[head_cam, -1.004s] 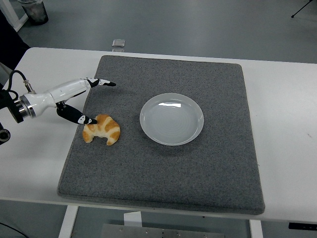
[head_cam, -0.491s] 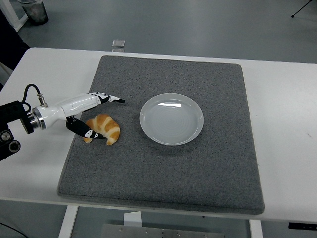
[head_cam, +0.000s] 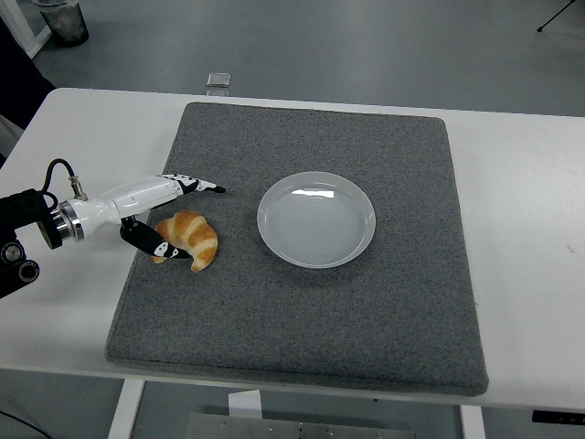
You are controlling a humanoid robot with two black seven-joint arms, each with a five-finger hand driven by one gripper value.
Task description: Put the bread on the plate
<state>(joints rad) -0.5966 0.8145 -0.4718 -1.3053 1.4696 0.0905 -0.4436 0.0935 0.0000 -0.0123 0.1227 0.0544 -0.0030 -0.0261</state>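
A golden croissant (head_cam: 194,240) lies on the grey mat (head_cam: 302,338), left of the white plate (head_cam: 316,219), which holds nothing. My left hand (head_cam: 194,219) reaches in from the left edge and straddles the bread. Its long fingers (head_cam: 196,184) stretch over the bread's far side, and the thumb (head_cam: 149,242) rests against its near-left end. The fingers are spread and not closed on the bread. The right arm is out of view.
The mat covers most of the white table (head_cam: 521,229). A small grey object (head_cam: 218,80) sits just past the table's far edge. A dark bin (head_cam: 62,18) stands on the floor at the top left.
My left hand came down and to the right from the mat's left edge until it bracketed the croissant. The bread has turned slightly under the thumb.
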